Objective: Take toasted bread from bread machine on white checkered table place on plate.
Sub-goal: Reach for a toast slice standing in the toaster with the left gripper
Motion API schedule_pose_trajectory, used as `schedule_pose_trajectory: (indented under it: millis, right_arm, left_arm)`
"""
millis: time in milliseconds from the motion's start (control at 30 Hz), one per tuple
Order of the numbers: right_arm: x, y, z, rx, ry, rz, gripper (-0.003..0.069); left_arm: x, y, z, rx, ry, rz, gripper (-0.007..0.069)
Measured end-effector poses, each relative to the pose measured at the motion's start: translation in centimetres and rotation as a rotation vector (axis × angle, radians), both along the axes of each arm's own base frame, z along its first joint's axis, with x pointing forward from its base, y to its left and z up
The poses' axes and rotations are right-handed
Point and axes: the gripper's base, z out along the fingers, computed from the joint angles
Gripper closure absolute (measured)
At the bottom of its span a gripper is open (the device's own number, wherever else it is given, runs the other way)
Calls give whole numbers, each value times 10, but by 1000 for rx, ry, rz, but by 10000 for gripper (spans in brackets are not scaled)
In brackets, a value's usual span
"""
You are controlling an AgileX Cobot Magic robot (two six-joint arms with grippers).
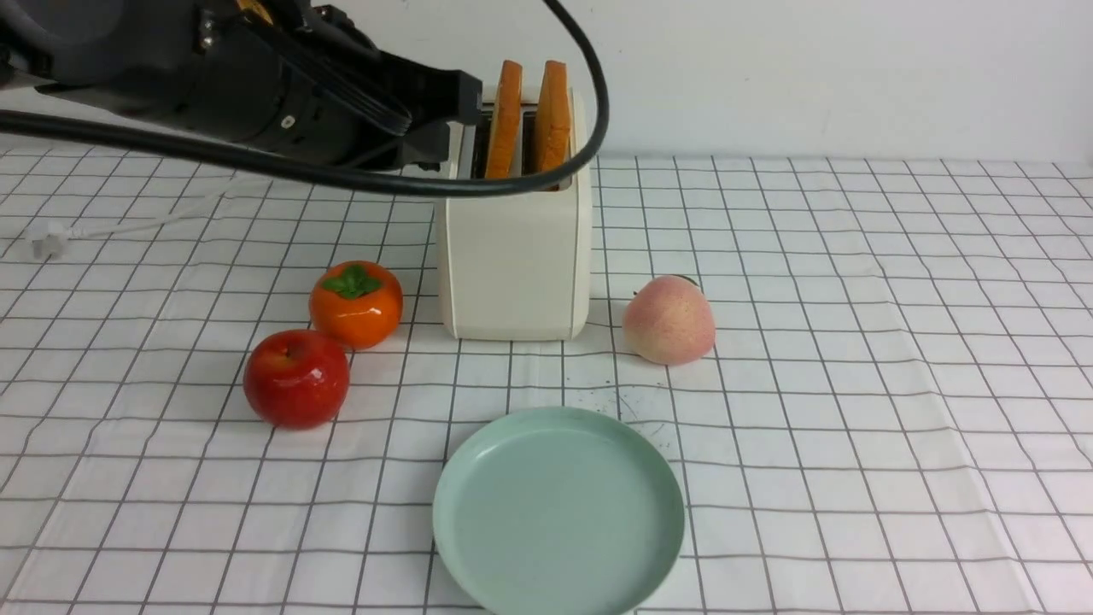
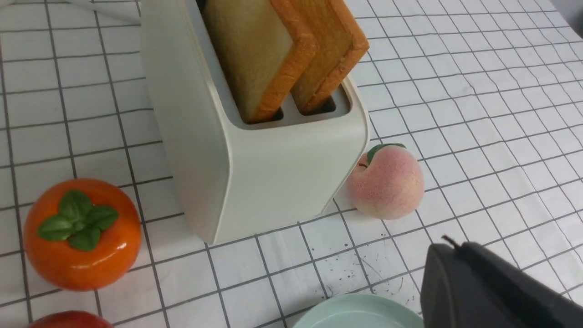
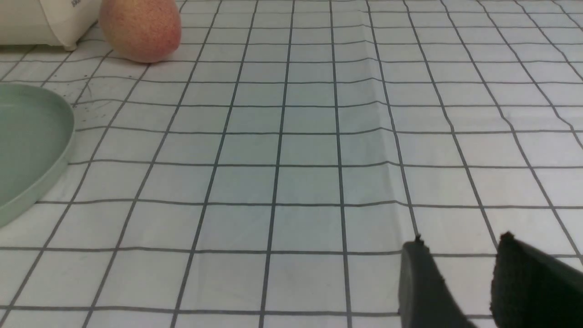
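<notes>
Two slices of toasted bread (image 1: pixel 505 115) (image 1: pixel 552 111) stand upright in the slots of the cream-white bread machine (image 1: pixel 512 256) at the middle back of the white checkered table (image 1: pixel 854 342). The left wrist view shows the near slice (image 2: pixel 255 59), the far slice (image 2: pixel 328 50) and the machine (image 2: pixel 273 173). The mint-green plate (image 1: pixel 559 512) lies empty in front of the machine. My left gripper (image 1: pixel 468 107) (image 2: pixel 448 243) is shut and empty, raised just left of the machine's top. My right gripper (image 3: pixel 460 243) is open and empty, low over the cloth; the front view does not show it.
An orange persimmon (image 1: pixel 356 303) and a red apple (image 1: pixel 296 378) sit left of the machine. A peach (image 1: pixel 669 320) sits to its right. A white plug and cord (image 1: pixel 47 242) lie at the far left. The left arm's black cable loops across the machine's top.
</notes>
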Motion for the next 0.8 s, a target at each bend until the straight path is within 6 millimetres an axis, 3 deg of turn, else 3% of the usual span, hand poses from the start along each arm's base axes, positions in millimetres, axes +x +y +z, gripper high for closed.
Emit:
schedule_pose_trajectory:
  millis: [167, 400, 467, 600, 633, 733, 767, 800]
  right_arm:
    - [1, 1, 2, 61, -34, -4, 419]
    - [5, -1, 29, 653, -327, -91, 419]
    - [4, -2, 34, 716, -357, -102, 423]
    - [0, 5, 52, 718, -291, -34, 466]
    - [-4, 12, 73, 641, -227, 38, 510]
    - [-7, 20, 110, 483, -116, 145, 575]
    - [-7, 21, 109, 481, -102, 149, 579]
    - [-6, 25, 132, 381, -31, 209, 610]
  left_arm:
    - [-1, 0, -2, 43, -1, -30, 638]
    - [-4, 0, -5, 69, 33, -50, 638]
    - [-2, -1, -6, 76, 24, -54, 638]
    - [7, -3, -14, 82, 17, -49, 638]
    - [16, -6, -21, 81, 13, -40, 636]
    - [33, -12, -32, 82, 4, -29, 594]
    - [36, -13, -35, 82, 5, -27, 588]
    - [47, -17, -36, 76, -11, -21, 512]
